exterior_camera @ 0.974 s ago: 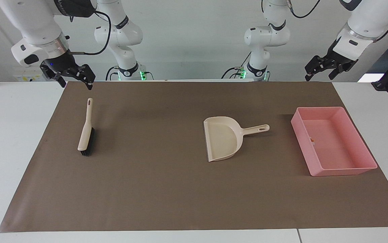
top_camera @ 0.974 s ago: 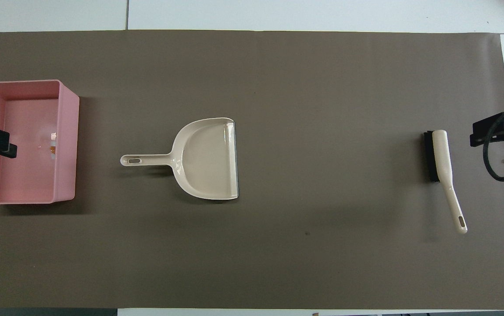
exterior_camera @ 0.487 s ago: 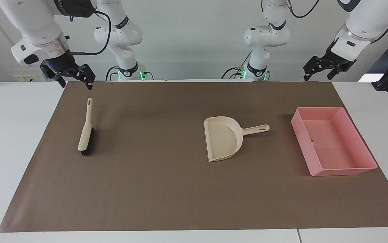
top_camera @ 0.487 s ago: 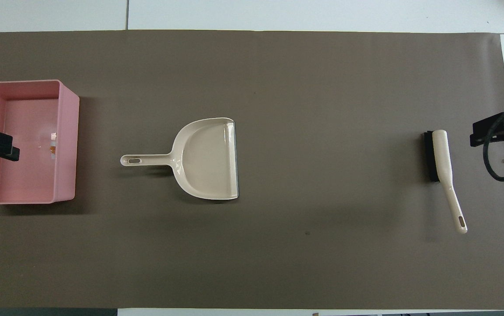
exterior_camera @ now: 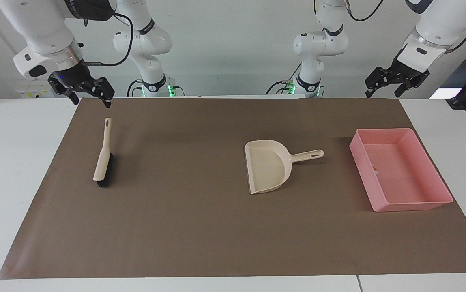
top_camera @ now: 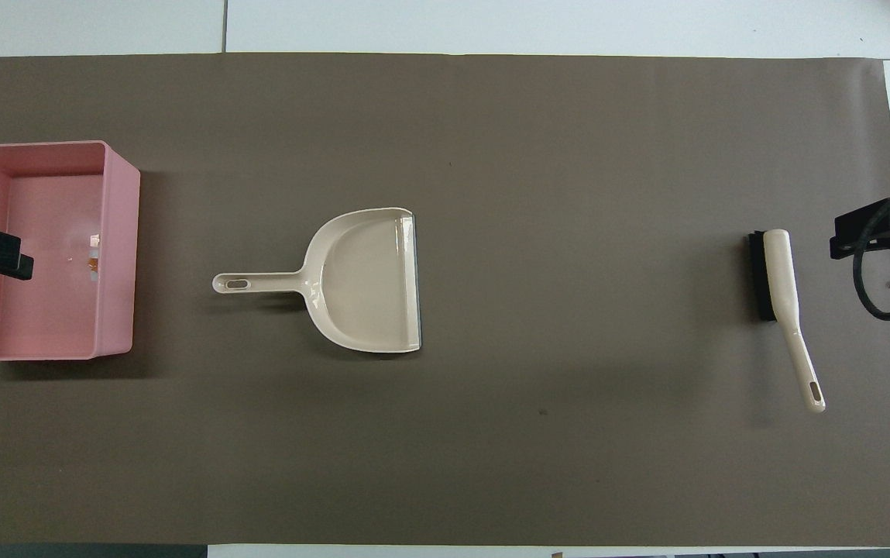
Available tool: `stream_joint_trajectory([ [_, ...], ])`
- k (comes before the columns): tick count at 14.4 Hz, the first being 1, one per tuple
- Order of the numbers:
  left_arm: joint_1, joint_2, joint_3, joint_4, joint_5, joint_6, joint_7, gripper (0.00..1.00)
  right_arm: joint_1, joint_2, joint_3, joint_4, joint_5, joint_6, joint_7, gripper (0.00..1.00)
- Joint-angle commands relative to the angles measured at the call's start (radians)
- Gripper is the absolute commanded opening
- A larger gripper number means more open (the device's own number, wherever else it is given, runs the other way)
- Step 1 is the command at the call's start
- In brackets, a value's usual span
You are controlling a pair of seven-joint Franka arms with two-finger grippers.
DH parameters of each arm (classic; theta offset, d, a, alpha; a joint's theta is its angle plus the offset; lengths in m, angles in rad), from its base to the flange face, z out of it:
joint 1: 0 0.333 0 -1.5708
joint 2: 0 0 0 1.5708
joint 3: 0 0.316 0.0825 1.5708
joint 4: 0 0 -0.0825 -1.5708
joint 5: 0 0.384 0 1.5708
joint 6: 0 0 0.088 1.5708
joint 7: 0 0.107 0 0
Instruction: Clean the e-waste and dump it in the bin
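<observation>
Locate the tabletop (exterior_camera: pixel 22 170) first, covered over most of its width by a brown mat (exterior_camera: pixel 200 227).

Take the dustpan (exterior_camera: pixel 267 168) near the middle of the mat as the reference, with its handle pointing toward the left arm's end.

Find the bin (exterior_camera: pixel 413 205) well apart from the dustpan toward the left arm's end, upright on the mat.

Find the brush (exterior_camera: pixel 103 156) well apart from the dustpan toward the right arm's end, lying on its side with the bristles pointing sideways along the mat.

Note the left pincer (exterior_camera: pixel 383 91) raised over the bin, fingers apart and holding nothing.

Note the right pincer (exterior_camera: pixel 91 96) raised high beside the brush's head end, fingers apart and equally empty.

Look inside the bin for the e-waste (exterior_camera: pixel 374 168): one small white-and-orange piece against the wall facing the dustpan.

Cannot find the dark piece anywhere in either view; treat the task as probably finished, but not confirmed.

Guard against these faults:
- Declaring the job complete with one piece unaccounted for, possibly hidden by a bin wall.
- Striking the bin's rim on any descent of the left pincer, tipping the contents back out.
- Rolling the narrow brush handle out from between the fingers through an off-centre grasp.
</observation>
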Motion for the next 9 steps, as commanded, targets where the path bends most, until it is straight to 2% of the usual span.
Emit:
stream_joint_trajectory([
  [1, 0.007, -0.03, -0.005, -0.039, 0.01, 0.028, 0.017, 0.99, -0.015, -0.023, 0.013, -0.026, -0.006, 0.005, -0.005, 1.0],
  [9, -0.004, -0.03, -0.006, -0.039, 0.01, 0.053, 0.017, 0.99, -0.015, -0.023, 0.013, -0.026, -0.006, 0.005, -0.005, 1.0],
])
